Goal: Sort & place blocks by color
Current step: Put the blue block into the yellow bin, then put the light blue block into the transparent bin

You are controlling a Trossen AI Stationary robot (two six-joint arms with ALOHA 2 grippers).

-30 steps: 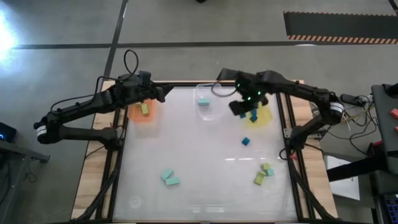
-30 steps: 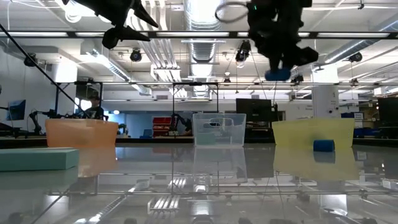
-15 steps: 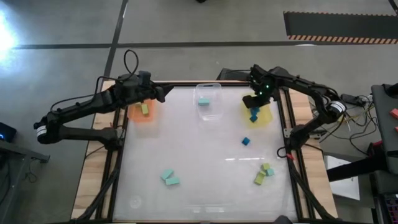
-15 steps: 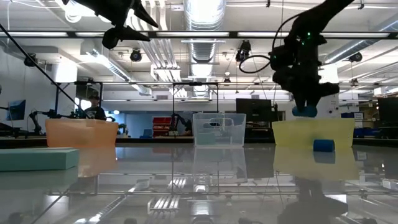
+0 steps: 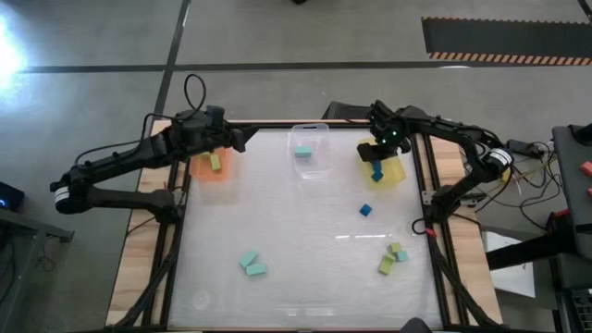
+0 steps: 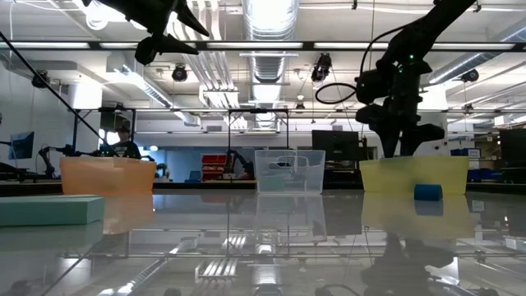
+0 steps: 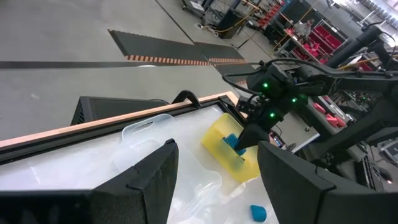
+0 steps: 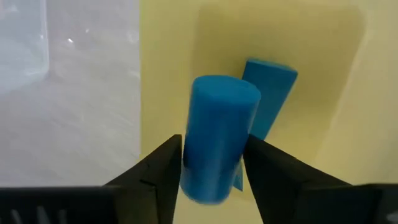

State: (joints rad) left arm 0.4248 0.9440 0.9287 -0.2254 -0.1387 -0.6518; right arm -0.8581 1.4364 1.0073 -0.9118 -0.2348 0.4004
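Note:
My right gripper [image 5: 377,153] points down into the yellow tray [image 5: 396,178] at the far right, with a darker blue block [image 8: 217,130] between its fingers. Another blue block [image 8: 270,93] lies on the tray floor beside it. The orange tray [image 5: 205,172] at the far left holds a yellow-green block [image 5: 215,162]. A teal block [image 5: 302,151] rests in the clear tray [image 5: 316,159]. My left gripper [image 7: 217,186] hangs open above the orange tray, holding nothing. My right gripper has the blue block's near end [image 8: 208,177] between its two fingers [image 8: 163,171], one on each side. The fingers come from above, pointing steeply down into the yellow tray. The block stands along the fingers, its free end toward the tray floor; whether it rests there I cannot tell.
Loose on the table lie a dark blue block [image 5: 365,210], two teal blocks [image 5: 252,265] at the near left, and a yellow-green and teal cluster [image 5: 393,257] at the near right. The three trays stand in a row along the far edge.
My right gripper has swung with the blue block from between the clear and yellow trays toward the table's far right, then sunk until its fingertips and the block are behind the yellow tray's wall in the low view.

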